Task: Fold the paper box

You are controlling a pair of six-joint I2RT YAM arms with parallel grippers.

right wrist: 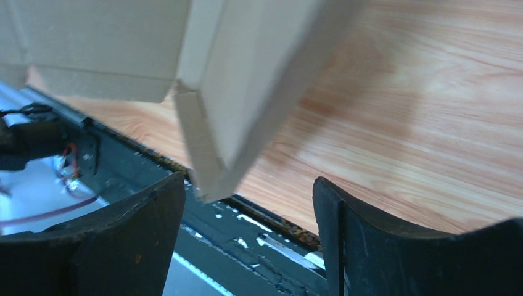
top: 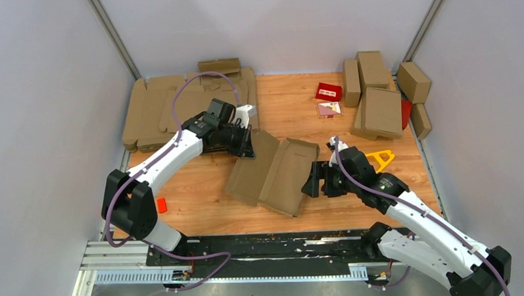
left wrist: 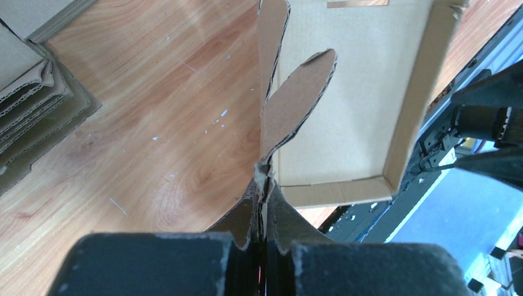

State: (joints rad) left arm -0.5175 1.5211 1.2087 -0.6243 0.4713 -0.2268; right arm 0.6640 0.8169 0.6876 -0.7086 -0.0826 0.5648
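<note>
Our left pincer is clamped on a flap of the paper box; our right pincer stands apart. Closing askew, we judge, could crush the corner or wrench the flap free. That corner hangs just ahead, between the right fingers, close to one.

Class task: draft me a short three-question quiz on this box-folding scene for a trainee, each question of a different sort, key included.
1. True or false: the left gripper is shut on the paper box.
2. The right gripper has its fingers: A) shut, empty; B) open, by a box corner; C) clamped on the box.
3. Fill in: the pile of flat blanks lies at the far ____ side of the table.
Key: 1 true; 2 B; 3 left.
</note>
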